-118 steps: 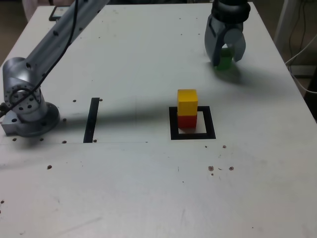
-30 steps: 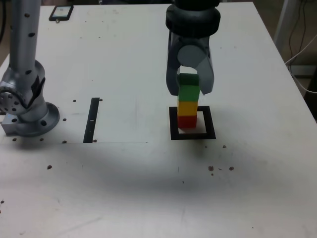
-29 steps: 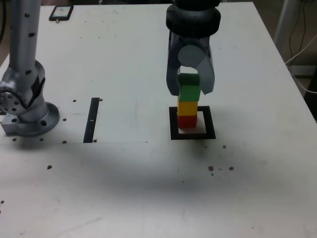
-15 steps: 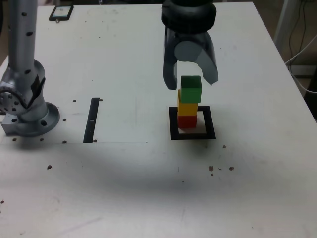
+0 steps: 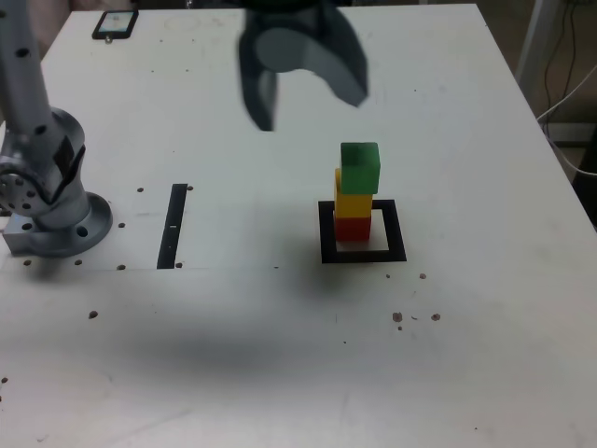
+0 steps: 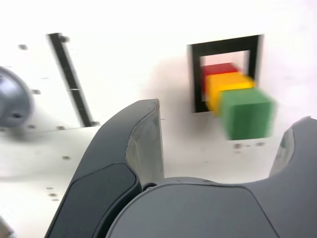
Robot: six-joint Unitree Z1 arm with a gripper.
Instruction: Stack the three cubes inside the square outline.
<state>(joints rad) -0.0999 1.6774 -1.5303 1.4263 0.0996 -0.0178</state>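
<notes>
A solid green cube [image 5: 360,167] tops a plain yellow cube [image 5: 352,203] and a red cube [image 5: 352,227], all unpatterned. Around them lies a flat black square outline [image 5: 326,233] with a white centre. The table [image 5: 280,355] is white, speckled with small dark spots. The gripper [image 5: 303,79] is dark grey.

A white table [image 5: 280,355], speckled with small dark marks, carries the arm's grey base [image 5: 47,210] at the exterior view's left. Near it lies a narrow black strip [image 5: 173,225]. Further right lies the black square outline [image 5: 326,233], with the red cube [image 5: 351,227] resting inside it. A small dark device [image 5: 114,22] lies at the far corner.
</notes>
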